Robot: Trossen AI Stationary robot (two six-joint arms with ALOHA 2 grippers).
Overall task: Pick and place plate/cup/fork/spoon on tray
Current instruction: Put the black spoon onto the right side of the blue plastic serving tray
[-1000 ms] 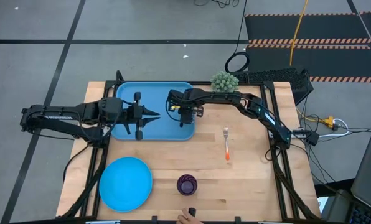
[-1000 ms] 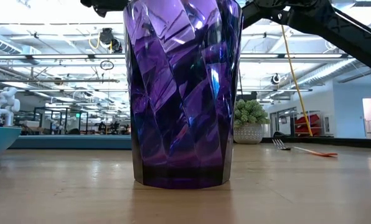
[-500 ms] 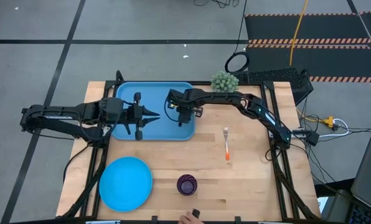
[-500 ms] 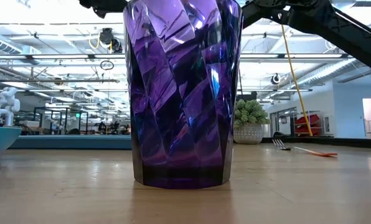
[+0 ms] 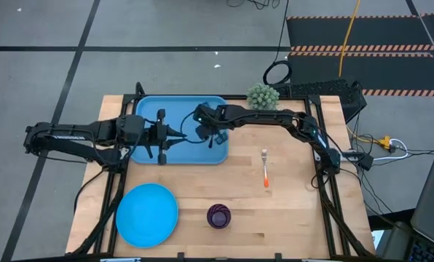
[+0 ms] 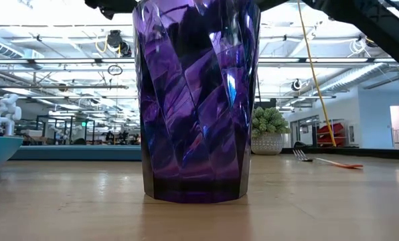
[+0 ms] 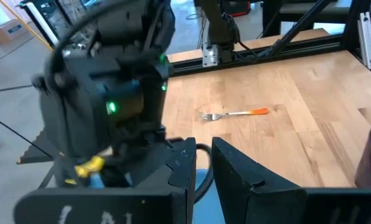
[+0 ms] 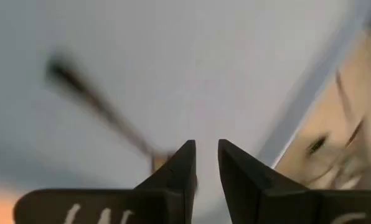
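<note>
As seen low, cup (image 6: 196,100) faceted, glossy purple.

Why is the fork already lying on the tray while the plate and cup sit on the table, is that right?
Not quite. The fork is not on the tray; the high view shows it lying on the bare table, to the right of the tray. The plate and cup do sit on the table, as you said.
</note>
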